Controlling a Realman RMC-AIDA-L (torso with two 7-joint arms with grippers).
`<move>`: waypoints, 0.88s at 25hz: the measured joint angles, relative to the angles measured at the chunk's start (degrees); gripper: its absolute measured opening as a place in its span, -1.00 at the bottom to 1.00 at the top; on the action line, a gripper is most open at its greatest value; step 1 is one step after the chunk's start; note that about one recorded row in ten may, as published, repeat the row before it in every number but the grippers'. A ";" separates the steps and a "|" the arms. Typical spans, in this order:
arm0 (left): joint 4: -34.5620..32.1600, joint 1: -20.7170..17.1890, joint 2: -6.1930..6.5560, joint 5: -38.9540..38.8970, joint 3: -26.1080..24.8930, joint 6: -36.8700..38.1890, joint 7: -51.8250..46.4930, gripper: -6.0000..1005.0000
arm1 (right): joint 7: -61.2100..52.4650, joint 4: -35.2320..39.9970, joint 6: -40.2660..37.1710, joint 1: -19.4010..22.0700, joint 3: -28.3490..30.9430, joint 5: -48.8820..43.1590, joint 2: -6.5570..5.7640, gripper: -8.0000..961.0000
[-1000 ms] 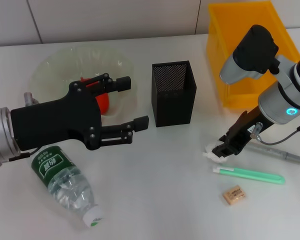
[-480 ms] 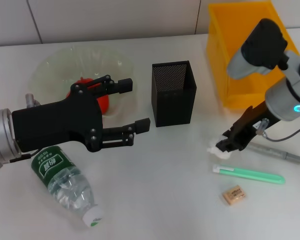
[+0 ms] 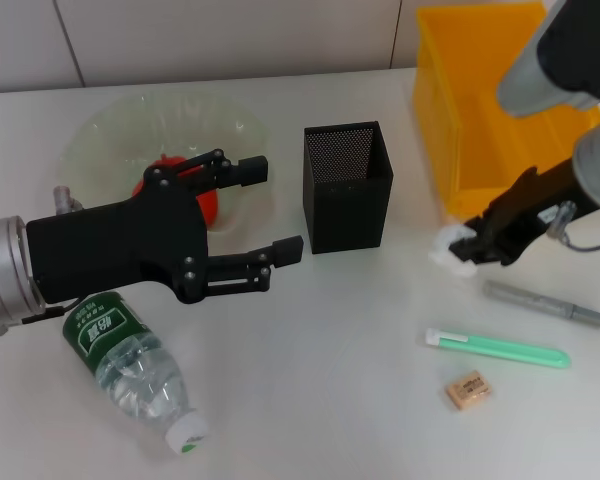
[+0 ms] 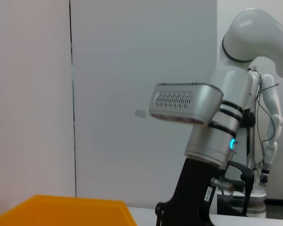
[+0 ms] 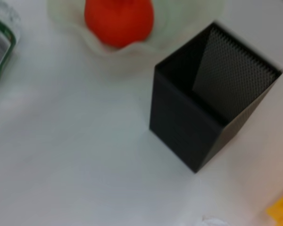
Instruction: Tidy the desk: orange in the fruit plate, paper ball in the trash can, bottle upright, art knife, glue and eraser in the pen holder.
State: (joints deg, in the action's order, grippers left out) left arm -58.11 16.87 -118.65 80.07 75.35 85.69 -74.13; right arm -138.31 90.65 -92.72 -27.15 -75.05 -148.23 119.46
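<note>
Table [image 3: 310, 350]: white — it carries everything you see.
Trash can [image 3: 500, 100]: yellow, at the far right.
Fruit plate [image 3: 100, 135]: far left, with the orange [image 3: 205, 205] inside.
Left gripper [image 3: 265, 210]: jaws spread wide and empty, hanging before the plate.
Bottle [image 3: 130, 365]: lying flat, near left.
Pen holder [image 3: 347, 185]: upright, mid-table.
Right gripper [image 3: 467, 245]: jaws clamped on the paper ball [image 3: 450, 247] — held above the table beside the can's near wall.
Eraser [image 3: 468, 389]: near right.

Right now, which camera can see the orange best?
The right wrist view: the orange sits unblocked in the fruit plate, though the picture's edge cuts its top. The head view shows only slivers of it behind the open left claw. The left wrist view does not show it at all.
</note>
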 joint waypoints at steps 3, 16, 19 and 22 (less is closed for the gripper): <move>0.00 0.00 0.00 -0.04 0.16 -0.01 0.31 0.69 | -0.87 5.68 -1.38 1.15 0.52 -0.07 -0.08 -0.43; 0.02 0.24 0.02 -0.33 0.72 0.00 0.56 0.68 | -0.52 14.24 0.11 2.31 9.85 -2.64 -0.46 -0.44; 0.02 0.32 0.05 -0.32 0.72 0.03 0.57 0.68 | -0.32 13.21 2.47 2.33 10.13 -4.74 -0.46 -0.44; 0.02 0.40 0.03 -0.24 0.72 0.06 0.58 0.68 | 0.66 10.66 5.68 2.28 10.21 -5.98 -0.47 -0.44</move>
State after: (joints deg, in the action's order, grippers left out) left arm -58.09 17.27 -118.63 79.83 76.07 85.76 -73.55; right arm -137.66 101.31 -87.05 -24.88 -64.84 -154.21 119.00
